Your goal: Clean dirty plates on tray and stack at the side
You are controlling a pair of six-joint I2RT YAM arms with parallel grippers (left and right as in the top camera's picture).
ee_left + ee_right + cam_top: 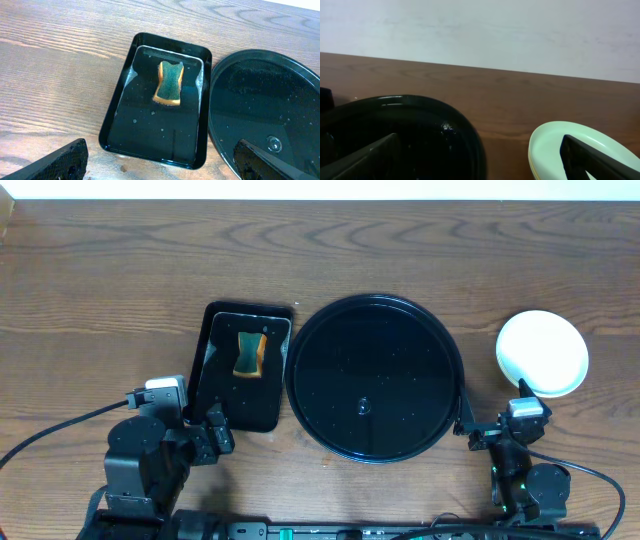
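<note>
The round black tray (375, 375) lies at the middle of the table with only water droplets on it; it also shows in the left wrist view (260, 100) and the right wrist view (420, 130). The plates (542, 352) sit stacked on the bare wood to its right, a mint one on top (555, 145) and a yellow rim just under it. My left gripper (205, 435) (160, 165) hovers open by the front-left corner of the small rectangular tray. My right gripper (495, 422) (480, 160) is open near the table's front, between the round tray and the stack. Neither holds anything.
A small rectangular black tray (222, 395) (150, 130) with water in it lies left of the round one. A yellow and green sponge (250, 353) (169, 82) rests in it. Cables run along the front edge by both arm bases.
</note>
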